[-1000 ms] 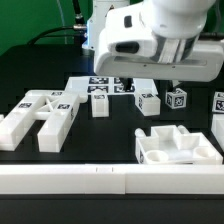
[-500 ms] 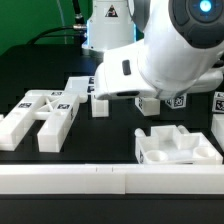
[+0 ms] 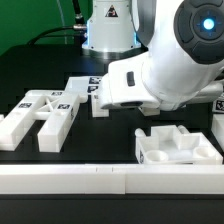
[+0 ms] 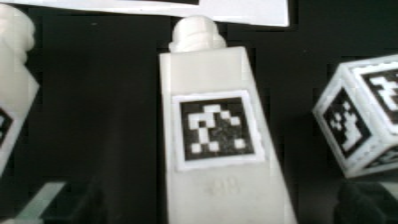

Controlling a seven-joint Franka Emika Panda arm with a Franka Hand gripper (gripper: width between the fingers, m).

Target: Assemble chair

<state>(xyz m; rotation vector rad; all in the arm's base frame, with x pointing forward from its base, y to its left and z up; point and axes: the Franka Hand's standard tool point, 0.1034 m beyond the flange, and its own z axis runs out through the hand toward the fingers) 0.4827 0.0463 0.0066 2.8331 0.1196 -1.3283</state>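
No words, numerals or brand marks are legible in either view. The only signs are square black-and-white coded tags and a triangular label on the robot base.

Wrist view:
- One tag (image 4: 214, 125) is on the face of the white bar (image 4: 217, 185).
- A second is on the block (image 4: 365, 105) just beside the bar.

Exterior view:
- Tags appear on the H-shaped frame (image 3: 42, 120), on the marker board (image 3: 76, 86) and on the blocks.

The tag patterns are codes, not characters.
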